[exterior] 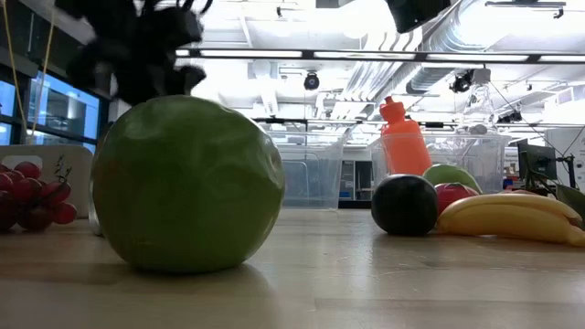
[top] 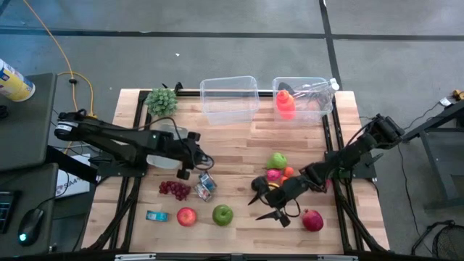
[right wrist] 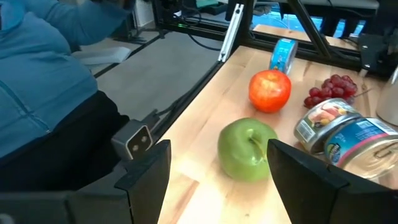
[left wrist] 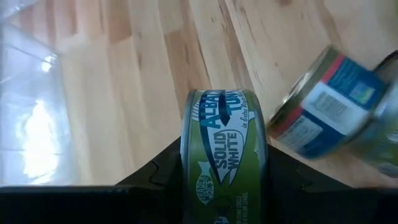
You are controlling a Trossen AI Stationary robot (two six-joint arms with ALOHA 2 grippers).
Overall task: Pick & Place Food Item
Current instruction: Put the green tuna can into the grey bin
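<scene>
The left gripper (left wrist: 224, 186) is clamped on a flat round tuna can (left wrist: 224, 155), its metal rim and green paper label standing on edge between the two dark fingers at the bottom centre of the left wrist frame. At the right edge of that frame a second can (left wrist: 329, 112), blue-labelled, lies tilted and blurred, beside another cut off by the border. The blue-labelled can sits on the pale, straight-grained wooden table (top: 239, 148). In the high view this gripper is left of centre, with the cans (top: 205, 186) just below and right of it and a cluster of dark red grapes (top: 174, 190) beside them.

The right gripper (top: 272, 205) hangs in the lower centre-right of the high view, fingers spread apart and holding nothing; a smooth green apple (right wrist: 247, 149) shows between them in the right wrist view. A red apple (right wrist: 270, 91) lies beyond it, and a small blue can (right wrist: 284, 55) farther off.

Two clear plastic bins (top: 229, 98) stand at the top centre, the right one holding an orange bottle (top: 285, 104). A person's blue sleeve (right wrist: 43, 93) fills the upper left of the right wrist frame. In the low view the green apple hides most of the table's left side.
</scene>
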